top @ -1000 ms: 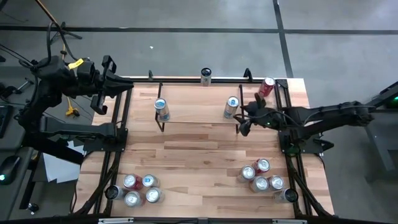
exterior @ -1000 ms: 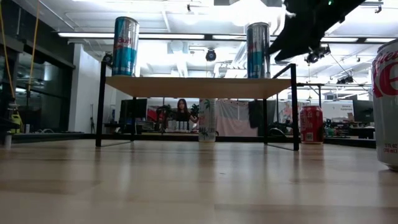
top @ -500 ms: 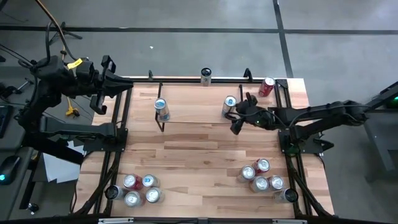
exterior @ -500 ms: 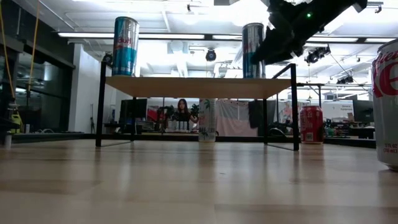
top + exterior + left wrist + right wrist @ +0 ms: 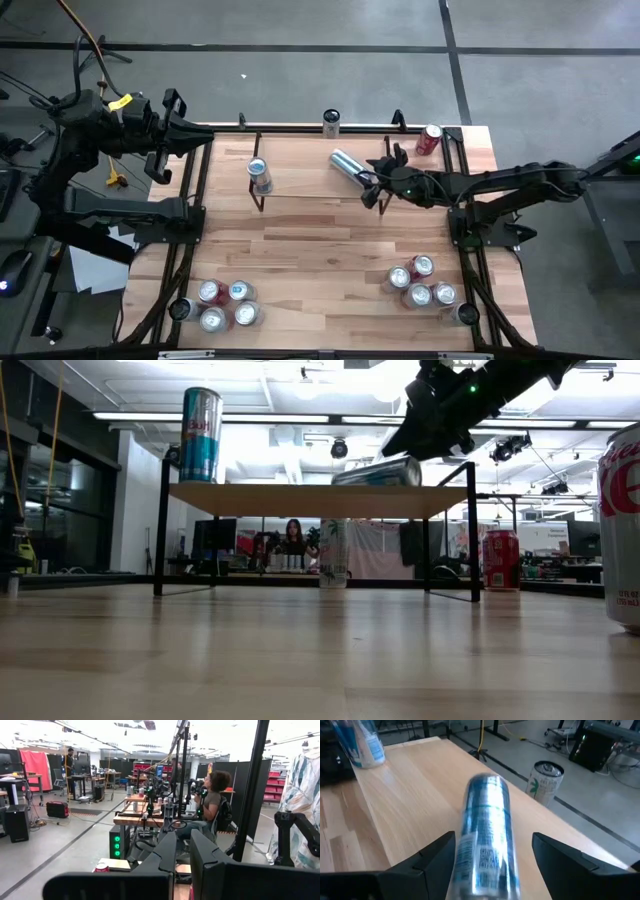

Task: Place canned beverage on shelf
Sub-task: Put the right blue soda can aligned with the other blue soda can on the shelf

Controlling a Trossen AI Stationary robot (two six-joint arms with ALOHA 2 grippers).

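- our right gripper (image 5: 372, 190) sits over the shelf (image 5: 300, 182) right end, fingers spread apart, holding nothing.
- blue can (image 5: 348, 164) lies on its side on the shelf just ahead of those fingers, not gripped.
- risk: it's round, so any nudge could roll it off the edge onto the table (image 5: 320, 260).
- upright can (image 5: 259, 176) at the shelf's left end could get hit.
- left gripper (image 5: 190, 137) parked off the table's far-left corner, closed, empty.

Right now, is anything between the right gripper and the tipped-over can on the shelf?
Nothing visible. The right gripper has its jaws open on either side of the fallen can, which lies on its side on the shelf.
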